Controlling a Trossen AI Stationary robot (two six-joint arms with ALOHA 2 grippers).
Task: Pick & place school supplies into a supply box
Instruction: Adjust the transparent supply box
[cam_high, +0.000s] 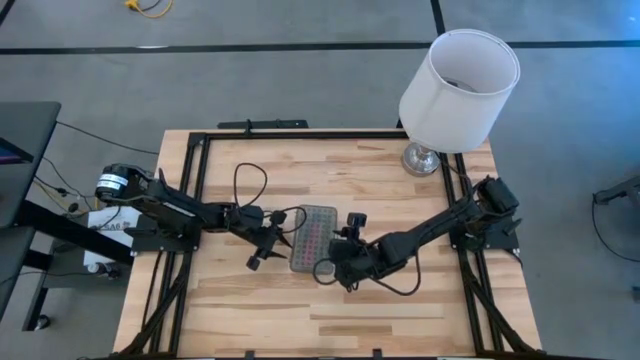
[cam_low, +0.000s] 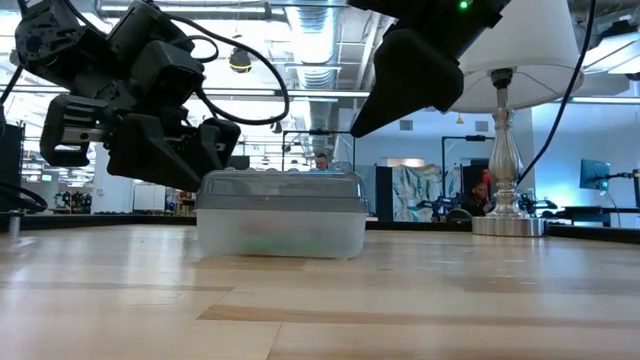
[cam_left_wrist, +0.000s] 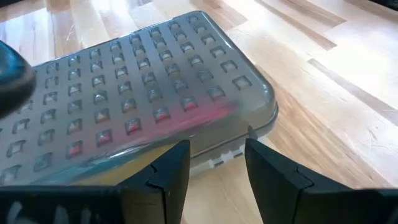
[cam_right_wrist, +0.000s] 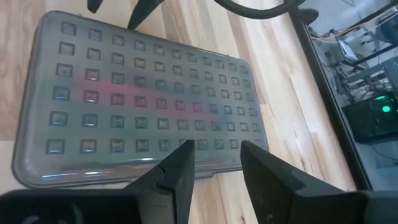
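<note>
Greyish, studded plastic covers the supply box (cam_high: 313, 239), which lies with its lid down near the middle of the wooden counter (cam_high: 400, 320). Through the cloudy lid the wrist views show smears of pink and green, the school supplies (cam_right_wrist: 124, 99) inside; no single pen can be made out.

From the high view, the left pincer (cam_high: 268, 247) sits just beside the box's left long side, and the right pincer (cam_high: 338, 270) is at the box's near right corner. In the left wrist view the left pincer (cam_left_wrist: 214, 165) has its two dark fingers (cam_left_wrist: 174, 171) slightly parted, a narrow gap between them, holding nothing, with the box edge right ahead of the tips. In the right wrist view the right pincer (cam_right_wrist: 214, 162) is likewise a little open and empty, its tips over the lid's rim.

Seen from the low camera, both arms hang above the box without gripping it. A white lamp (cam_high: 455, 95) stands at the counter's far right corner.
</note>
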